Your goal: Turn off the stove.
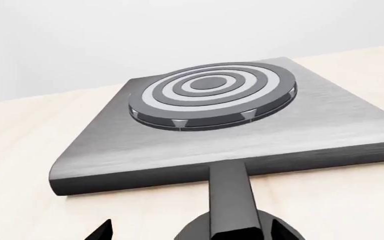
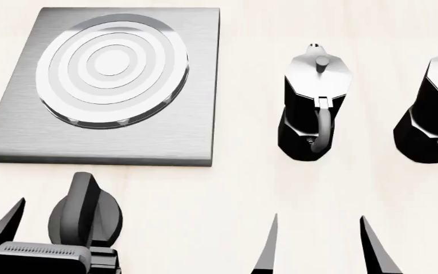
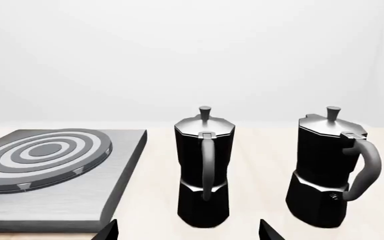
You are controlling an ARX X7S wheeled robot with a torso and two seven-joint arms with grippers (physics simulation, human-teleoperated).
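Two black-and-silver moka pots on the pale counter point(image 2: 227, 188), both upright with lids shut, contents hidden. Nearer pot point(image 2: 316, 103) just right of the stove, handle toward the robot; second pot point(image 2: 430, 111) further right, partly cut by the head view's edge, apart from the first.

Stove point(image 2: 105, 85) at the far left of the counter: flat square plate of brushed grey metal with rounded edges, carrying a large round burner point(image 2: 112, 68) of concentric light and dark rings, raised slightly on small tabs. Small black knob point(image 2: 84, 214) with a raised bar just in front of the stove's near edge, apart from it.

Left pincer point(image 2: 52, 228) spread around the knob, contact with it impossible to tell. Right pincer point(image 2: 318, 245) spread wide, gripping nothing, near the front of the first pot.
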